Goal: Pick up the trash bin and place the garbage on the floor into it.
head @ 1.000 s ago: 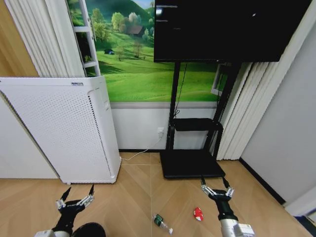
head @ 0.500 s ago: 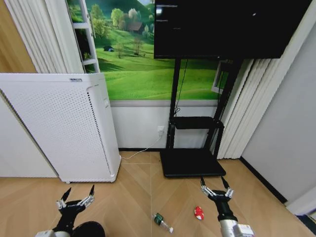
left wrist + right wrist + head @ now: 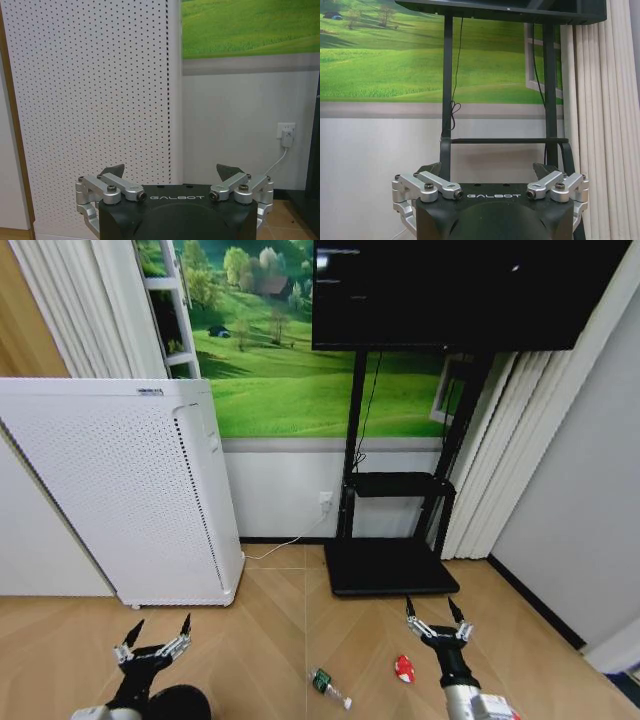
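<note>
Reading "GALBOT", the released left tool (image 3: 170,176) and right tool (image 3: 488,171) hover above the floor (image 3: 270,640).

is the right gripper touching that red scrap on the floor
Apart. In the head view the right gripper hangs open, with bare floor showing between its fingertips and the red-and-white scrap lying lower in the picture.

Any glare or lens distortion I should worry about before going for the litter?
Head view: wide-angle bending tilts the curtains and white appliance outward; the floor is evenly lit, no glare on the bottle or red scrap. Left wrist view: left tool evenly lit, lines straight. Right wrist view: same for the right tool.
</note>
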Motion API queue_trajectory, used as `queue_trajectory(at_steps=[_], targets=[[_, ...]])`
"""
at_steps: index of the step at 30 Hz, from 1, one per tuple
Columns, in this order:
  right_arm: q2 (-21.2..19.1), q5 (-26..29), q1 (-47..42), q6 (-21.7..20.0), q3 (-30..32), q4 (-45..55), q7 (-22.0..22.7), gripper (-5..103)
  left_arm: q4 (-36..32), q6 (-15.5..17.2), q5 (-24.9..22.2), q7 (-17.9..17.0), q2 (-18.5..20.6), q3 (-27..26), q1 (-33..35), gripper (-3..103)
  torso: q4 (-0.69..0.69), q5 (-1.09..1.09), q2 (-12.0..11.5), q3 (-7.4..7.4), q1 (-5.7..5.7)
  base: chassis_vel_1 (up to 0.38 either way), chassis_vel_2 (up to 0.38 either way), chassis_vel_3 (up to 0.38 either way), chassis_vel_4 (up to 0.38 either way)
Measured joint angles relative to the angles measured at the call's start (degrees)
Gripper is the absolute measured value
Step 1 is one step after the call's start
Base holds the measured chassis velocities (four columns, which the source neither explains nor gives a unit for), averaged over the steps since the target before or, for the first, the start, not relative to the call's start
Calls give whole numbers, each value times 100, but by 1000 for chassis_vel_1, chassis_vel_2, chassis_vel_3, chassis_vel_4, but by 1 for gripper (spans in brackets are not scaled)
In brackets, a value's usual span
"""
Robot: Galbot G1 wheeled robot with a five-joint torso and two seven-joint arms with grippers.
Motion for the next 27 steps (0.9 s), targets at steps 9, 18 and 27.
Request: queue_trajectory(at_steps=[9, 18, 27], targets=[[-2, 1, 7, 33, 23, -22, 4, 100, 0, 23, 18, -7, -14, 25, 4, 100, 0, 0, -198, -148, -49, 0, 0, 0, 0], [4, 0, 6, 44, 25, -26, 8, 100, 1, 23, 14, -12, 1, 18, 2, 100, 0, 0, -379, -285, -95, 0, 0, 0, 0], [1, 4, 7, 44, 36, -25, 11, 100, 1, 23, 11, -23, -2, 17, 0, 100, 0, 0, -560, -420, -139, 0, 0, 0, 0]])
